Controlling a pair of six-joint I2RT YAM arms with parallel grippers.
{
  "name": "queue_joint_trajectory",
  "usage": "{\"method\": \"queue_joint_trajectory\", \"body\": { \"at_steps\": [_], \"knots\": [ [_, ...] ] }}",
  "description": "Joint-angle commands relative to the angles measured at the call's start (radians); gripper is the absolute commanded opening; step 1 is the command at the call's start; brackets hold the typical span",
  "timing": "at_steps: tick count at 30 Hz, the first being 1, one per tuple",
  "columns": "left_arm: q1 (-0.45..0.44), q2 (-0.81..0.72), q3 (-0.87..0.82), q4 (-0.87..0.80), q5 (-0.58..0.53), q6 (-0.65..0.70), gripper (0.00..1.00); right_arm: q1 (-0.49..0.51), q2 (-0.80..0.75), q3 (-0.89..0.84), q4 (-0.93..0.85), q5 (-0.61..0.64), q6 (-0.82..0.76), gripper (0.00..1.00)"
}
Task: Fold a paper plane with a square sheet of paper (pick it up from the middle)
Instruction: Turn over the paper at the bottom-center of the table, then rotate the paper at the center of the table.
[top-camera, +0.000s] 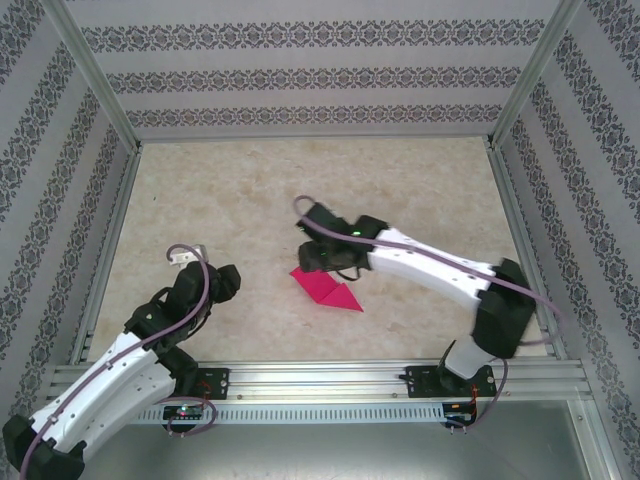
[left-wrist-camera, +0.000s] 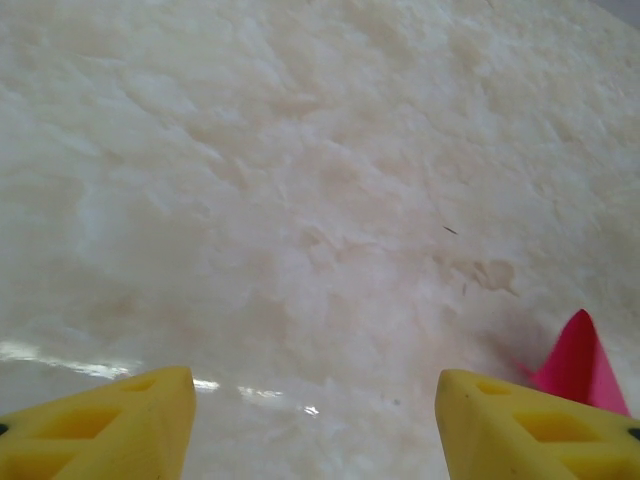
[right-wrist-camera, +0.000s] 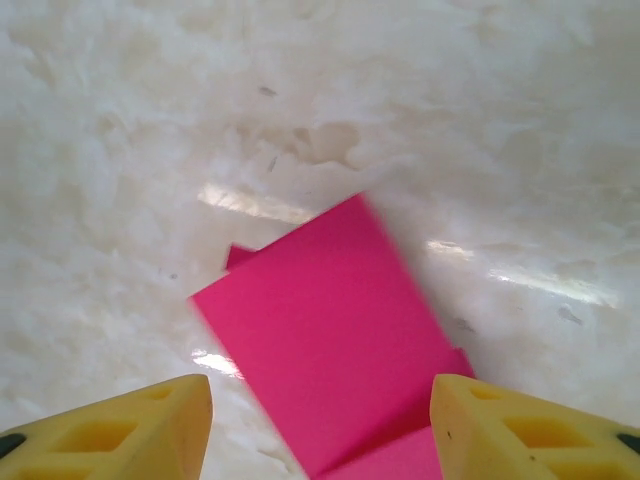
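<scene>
near the tabletop middle lies the folded pink sheet of paper. right claw hangs just over it, fingers apart, gripping nothing; left claw nearby, also apart.

Top view: I look down from high behind arm bases; bases at bottom edge, whole table mid-frame, patterned walls above and at sides. Left wrist: low, near tabletop, facing forward over left gripper at bottom edge. Right wrist: nearer, steeper, right gripper at bottom edge. All three share marbled surface and square sheet of paper: sheet lower right in left wrist, sheet lower centre in right wrist.
</scene>
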Motion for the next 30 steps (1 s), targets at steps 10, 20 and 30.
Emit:
{"method": "queue_joint_trajectory", "body": {
  "at_steps": [10,20,30],
  "knots": [
    [0.011,0.399,0.020,0.361,0.497,0.004,0.65,-0.202,-0.191,-0.540,0.542,-0.415,0.067,0.54],
    [-0.022,0.610,0.123,0.350,0.540,0.016,0.64,-0.227,-0.037,-0.487,0.551,-0.522,-0.123,0.59],
    [-0.030,0.633,0.150,0.297,0.504,0.028,0.64,-0.243,0.149,-0.352,0.484,-0.671,-0.285,0.56]
  ]
}}
